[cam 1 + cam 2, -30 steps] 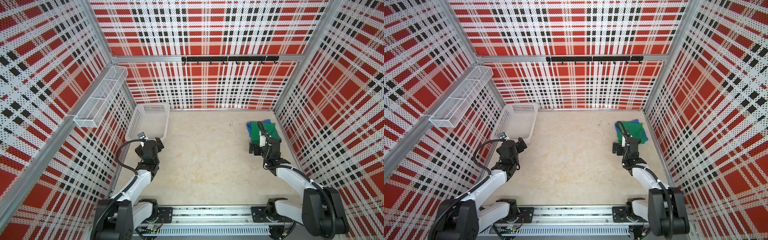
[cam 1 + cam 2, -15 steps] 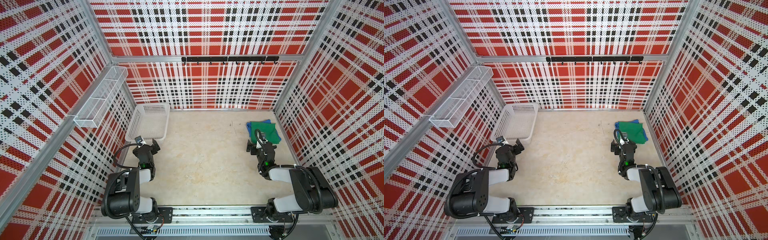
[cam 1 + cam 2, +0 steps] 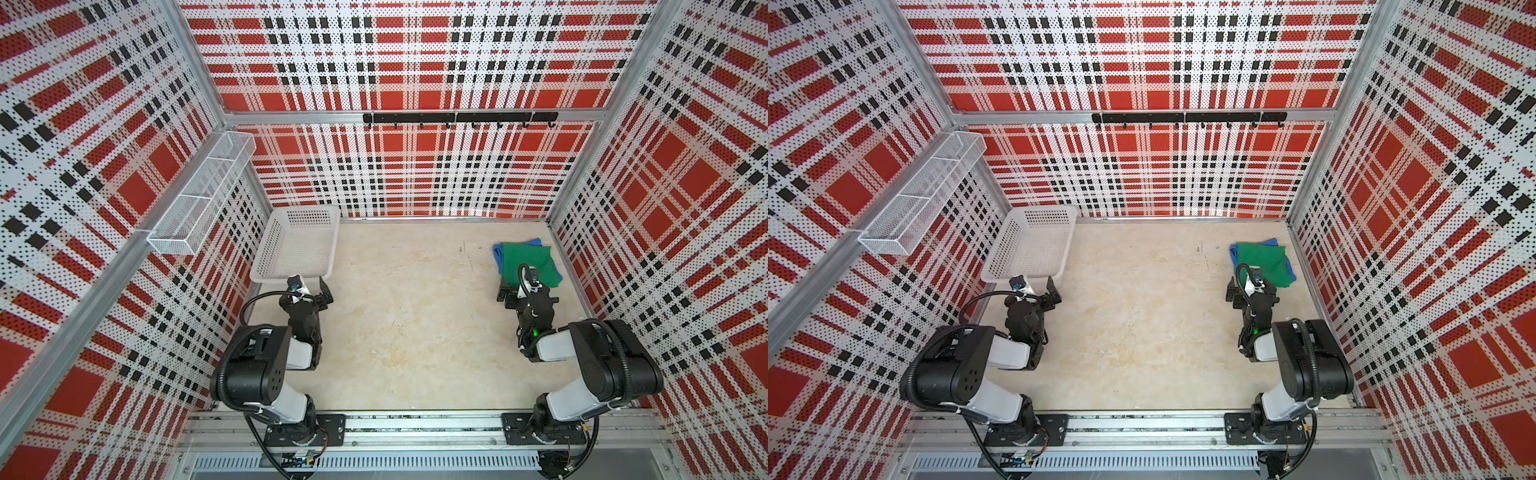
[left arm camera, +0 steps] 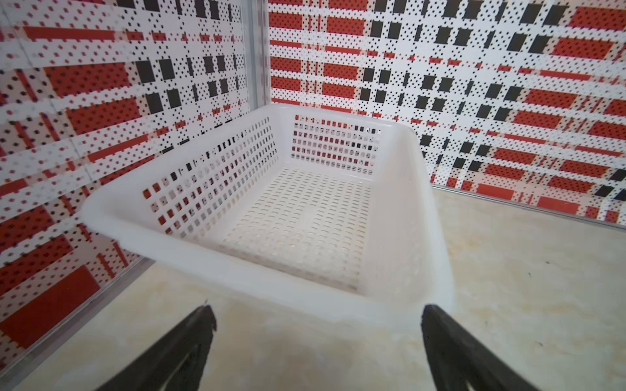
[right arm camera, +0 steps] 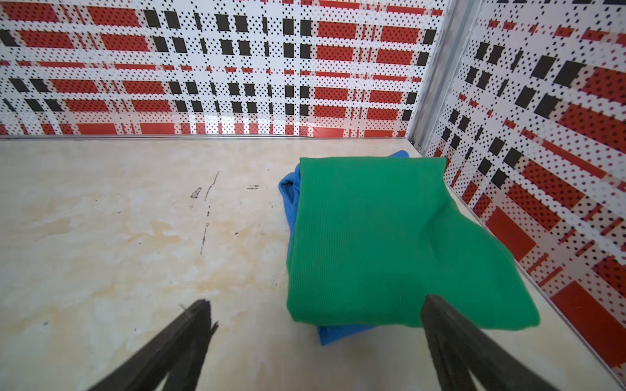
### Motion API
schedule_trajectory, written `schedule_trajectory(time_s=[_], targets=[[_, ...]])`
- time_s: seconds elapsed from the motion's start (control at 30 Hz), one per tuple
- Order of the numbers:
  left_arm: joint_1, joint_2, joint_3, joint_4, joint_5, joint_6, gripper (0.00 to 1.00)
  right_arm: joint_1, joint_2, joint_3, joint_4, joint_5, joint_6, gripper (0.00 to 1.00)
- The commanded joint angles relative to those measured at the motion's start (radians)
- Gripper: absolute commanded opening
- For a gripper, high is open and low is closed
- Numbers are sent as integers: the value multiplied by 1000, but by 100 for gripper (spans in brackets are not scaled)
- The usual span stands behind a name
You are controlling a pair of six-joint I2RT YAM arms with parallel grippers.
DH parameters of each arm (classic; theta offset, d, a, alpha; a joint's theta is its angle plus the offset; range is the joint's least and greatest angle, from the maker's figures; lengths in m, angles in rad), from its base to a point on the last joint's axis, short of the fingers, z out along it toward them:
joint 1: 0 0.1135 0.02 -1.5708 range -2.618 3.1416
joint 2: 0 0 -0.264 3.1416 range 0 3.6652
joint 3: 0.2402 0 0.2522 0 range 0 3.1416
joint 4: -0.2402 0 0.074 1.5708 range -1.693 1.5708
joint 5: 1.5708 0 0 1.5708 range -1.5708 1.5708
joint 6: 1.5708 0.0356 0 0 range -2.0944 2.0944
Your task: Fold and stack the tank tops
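The green tank top (image 3: 528,261) (image 3: 1263,262) (image 5: 372,237) lies folded on top of the folded blue tank top (image 3: 496,252) (image 3: 1233,252) (image 5: 288,198), which shows only at its edges, at the back right of the table beside the right wall. My right gripper (image 3: 521,291) (image 3: 1250,293) (image 5: 316,302) stands open just in front of the stack, with nothing between its fingers. My left gripper (image 3: 309,289) (image 3: 1034,289) (image 4: 317,308) is open and empty, right before the near rim of the white basket (image 3: 266,249) (image 3: 1000,257) (image 4: 203,257).
The basket holds nothing and sits in the back left corner. A white wire shelf (image 3: 199,199) hangs on the left wall and a black hook rail (image 3: 457,117) on the back wall. Bare beige tabletop (image 3: 407,316) lies between the two arms.
Both arms have moved at the elbows, with the grippers staying almost in place. The right gripper is still just in front of the stack. The tank tops lie as before.
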Motion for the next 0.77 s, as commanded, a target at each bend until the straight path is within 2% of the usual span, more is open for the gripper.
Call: schedule_trajectory(time_s=[0.0, 0.37, 0.53, 0.73], targets=[[-2, 6, -1, 136, -36, 30, 98, -4, 5, -2, 48, -17, 3, 100], [-1, 7, -1, 138, -36, 30, 98, -6, 8, -6, 61, -16, 1, 100], [0, 7, -1, 138, -37, 31, 98, -30, 10, 12, 26, -70, 16, 100], [-1, 7, -1, 138, -36, 30, 98, -27, 8, -1, 48, -42, 16, 100]])
